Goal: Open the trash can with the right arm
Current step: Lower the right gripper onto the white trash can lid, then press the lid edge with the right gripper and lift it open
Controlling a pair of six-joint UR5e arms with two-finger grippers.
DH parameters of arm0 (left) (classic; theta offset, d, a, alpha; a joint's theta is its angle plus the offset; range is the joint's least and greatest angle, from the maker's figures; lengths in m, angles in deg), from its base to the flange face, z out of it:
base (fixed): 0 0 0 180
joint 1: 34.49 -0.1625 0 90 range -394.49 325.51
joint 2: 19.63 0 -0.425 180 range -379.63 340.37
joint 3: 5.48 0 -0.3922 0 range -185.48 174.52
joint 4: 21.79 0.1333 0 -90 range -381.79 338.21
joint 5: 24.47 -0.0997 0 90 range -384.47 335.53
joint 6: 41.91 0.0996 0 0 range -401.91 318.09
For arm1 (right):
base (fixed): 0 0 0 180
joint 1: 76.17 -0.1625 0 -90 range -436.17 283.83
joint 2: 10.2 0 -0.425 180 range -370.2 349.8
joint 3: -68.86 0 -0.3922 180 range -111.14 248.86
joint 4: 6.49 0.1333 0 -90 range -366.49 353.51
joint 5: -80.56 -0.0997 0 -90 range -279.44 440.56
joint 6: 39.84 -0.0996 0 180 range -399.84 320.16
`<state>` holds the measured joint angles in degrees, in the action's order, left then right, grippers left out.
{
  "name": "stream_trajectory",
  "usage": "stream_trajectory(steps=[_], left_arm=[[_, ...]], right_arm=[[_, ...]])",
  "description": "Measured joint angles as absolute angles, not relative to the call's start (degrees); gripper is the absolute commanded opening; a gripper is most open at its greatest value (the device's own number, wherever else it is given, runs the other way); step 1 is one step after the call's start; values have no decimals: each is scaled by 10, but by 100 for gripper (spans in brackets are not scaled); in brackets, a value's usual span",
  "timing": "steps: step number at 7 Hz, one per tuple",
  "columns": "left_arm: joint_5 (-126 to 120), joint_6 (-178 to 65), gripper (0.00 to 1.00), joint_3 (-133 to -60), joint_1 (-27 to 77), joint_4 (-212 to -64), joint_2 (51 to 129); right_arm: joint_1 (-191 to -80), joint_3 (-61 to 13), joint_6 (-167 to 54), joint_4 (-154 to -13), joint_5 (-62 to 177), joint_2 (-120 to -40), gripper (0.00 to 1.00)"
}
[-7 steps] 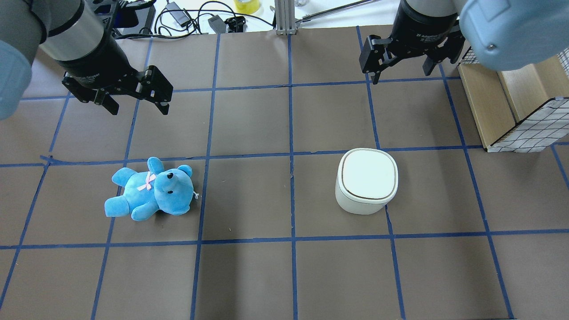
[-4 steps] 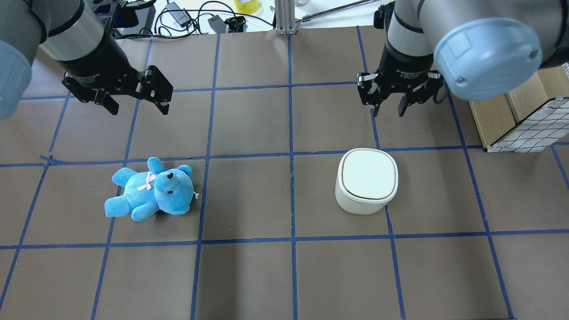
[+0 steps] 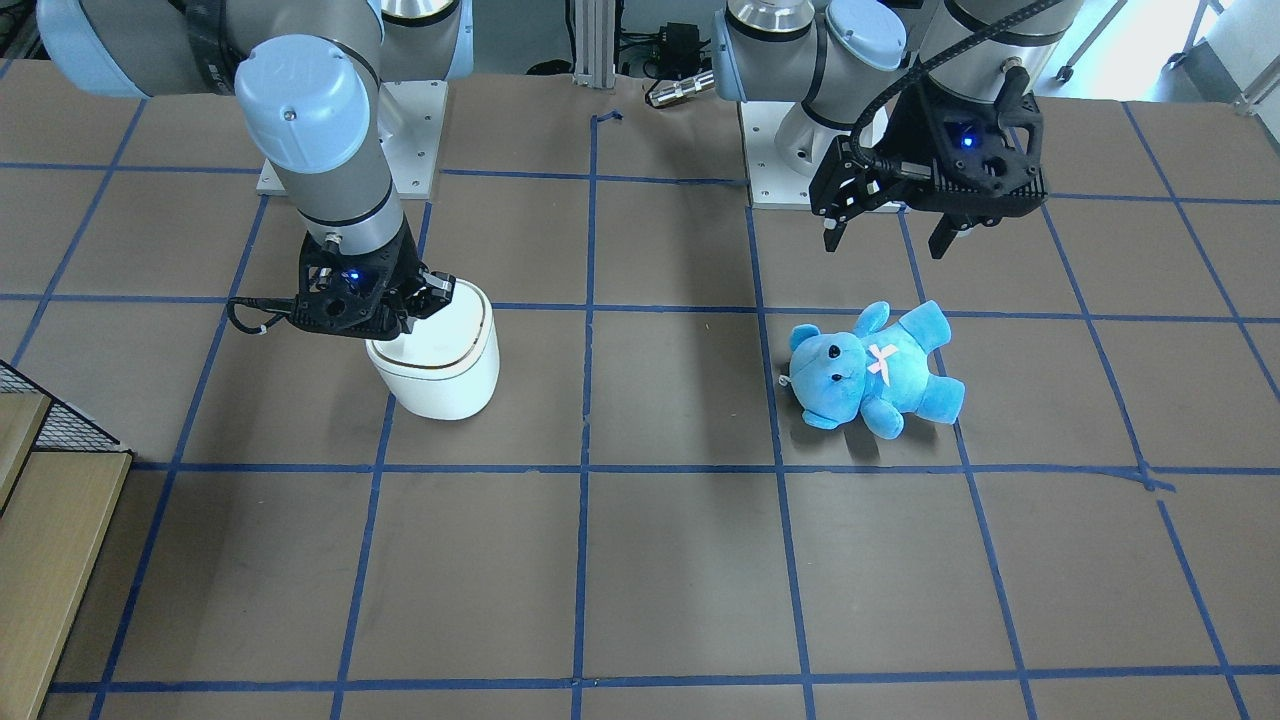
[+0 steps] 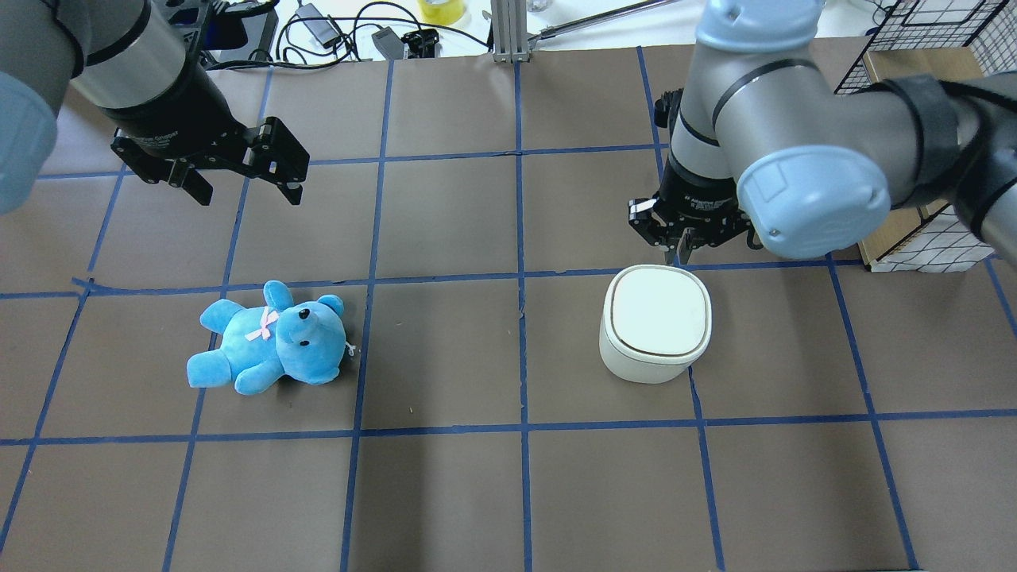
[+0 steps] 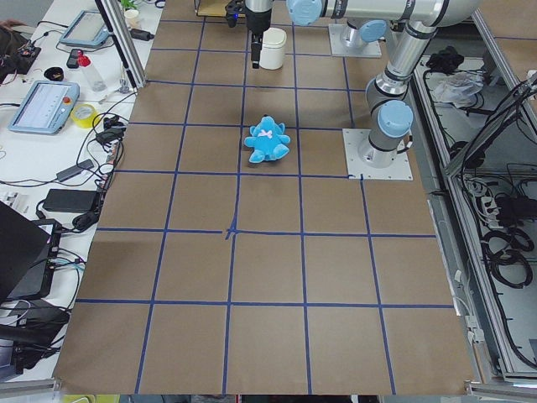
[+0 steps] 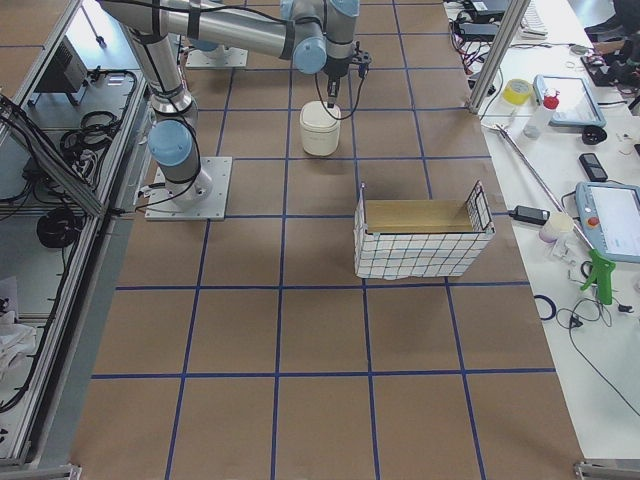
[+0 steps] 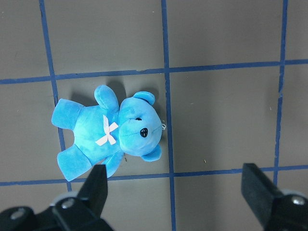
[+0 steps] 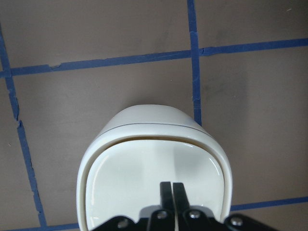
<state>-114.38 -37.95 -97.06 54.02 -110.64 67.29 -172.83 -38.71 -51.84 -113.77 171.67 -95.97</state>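
Observation:
The white trash can [image 4: 655,322] stands right of the table's middle with its flat lid down; it also shows in the front view [image 3: 445,365]. My right gripper [image 4: 682,256] is shut and empty, pointing down over the lid's far edge. In the right wrist view its closed fingertips [image 8: 172,188] hang just above the lid [image 8: 144,178]; I cannot tell if they touch it. My left gripper [image 4: 242,184] is open and empty, held above the table beyond the blue teddy bear [image 4: 270,338].
A wire basket with a wooden box [image 6: 425,240] stands at the table's right side, partly behind my right arm in the overhead view. Cables and a tape roll lie beyond the far edge. The teddy bear [image 7: 110,132] lies below the left wrist camera.
My right arm has swung in from the far right and come down to the trash can's far edge. Its gripper has gone from open to shut. The left arm has not moved.

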Motion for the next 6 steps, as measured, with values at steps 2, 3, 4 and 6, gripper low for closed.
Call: stream_trajectory(steps=[2, 3, 4, 6], left_arm=[[-1144, -380, 100, -971, 540, -1106, 673], [-1144, -380, 100, -971, 540, -1106, 673], [-1144, -380, 100, -971, 540, -1106, 673], [-1144, -380, 100, -971, 540, -1106, 673]], right_arm=[[-1732, -431, -517, -1190, 1717, -960, 15], [-1735, -441, -517, -1202, 1718, -960, 37], [-1737, -442, -515, -1209, 1719, -961, 99], [-1736, -406, -511, -1238, 1708, -971, 100]])
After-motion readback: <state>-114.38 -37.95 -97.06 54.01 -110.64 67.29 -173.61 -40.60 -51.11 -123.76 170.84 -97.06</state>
